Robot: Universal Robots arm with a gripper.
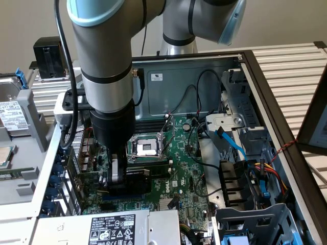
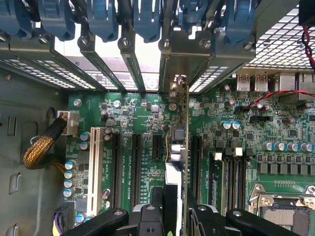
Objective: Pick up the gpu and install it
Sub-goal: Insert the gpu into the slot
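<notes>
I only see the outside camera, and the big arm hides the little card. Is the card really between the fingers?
Observer: Yes. On the wrist view the gpu stands on edge, clamped in the gripper, above the motherboard.
Operator: Is it lined up with the slots?
Observer: It runs parallel to the black slots, a few slots over from the white slot. Whether it is fully seated, I cannot tell.

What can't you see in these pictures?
Exterior view: the hand hides where the gpu meets its slot.
Wrist view: the gpu is edge-on, hiding its cooler.
Wrist view: the CPU socket is cut off by the frame edge.
Exterior view: the power supply label is too small to read.
</notes>
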